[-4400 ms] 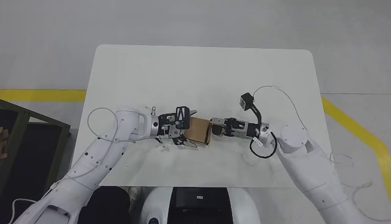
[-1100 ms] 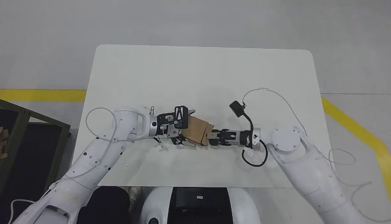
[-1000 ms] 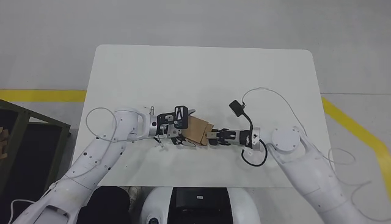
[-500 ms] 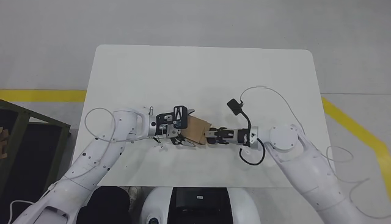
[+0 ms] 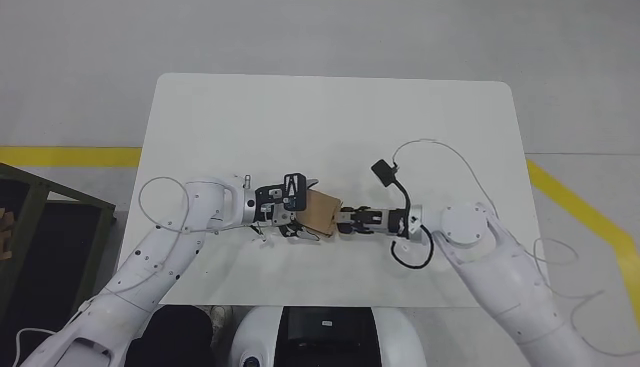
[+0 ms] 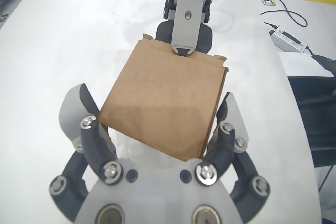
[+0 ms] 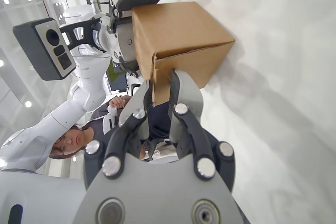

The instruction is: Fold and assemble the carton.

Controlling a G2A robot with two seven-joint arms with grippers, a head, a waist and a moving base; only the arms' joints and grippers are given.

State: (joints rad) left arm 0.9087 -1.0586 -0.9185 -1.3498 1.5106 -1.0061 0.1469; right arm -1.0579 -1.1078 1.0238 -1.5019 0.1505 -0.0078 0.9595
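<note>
Change: since 4.4 s ago my right arm has come in toward the left arm and its wrist has turned. The carton (image 5: 322, 213) has shifted slightly to the left arm's side. Over the last half second I see almost no difference.
Left jaws: the left gripper (image 6: 157, 104) is spread wide, as wide as the carton. One pad presses on each side of the carton's near end, so it has hold of it.
Right jaws: the right gripper (image 7: 160, 86) is almost closed, with only a thin gap. It has its fingers around, but not yet closed on, the cardboard edge at the carton's far end.
Carton place: between the two grippers, near the front middle of the table (image 5: 250, 117).
Carton look: plain brown cardboard, already in box shape and tilted. It is held up clear of the table, and one seam stands slightly open.
</note>
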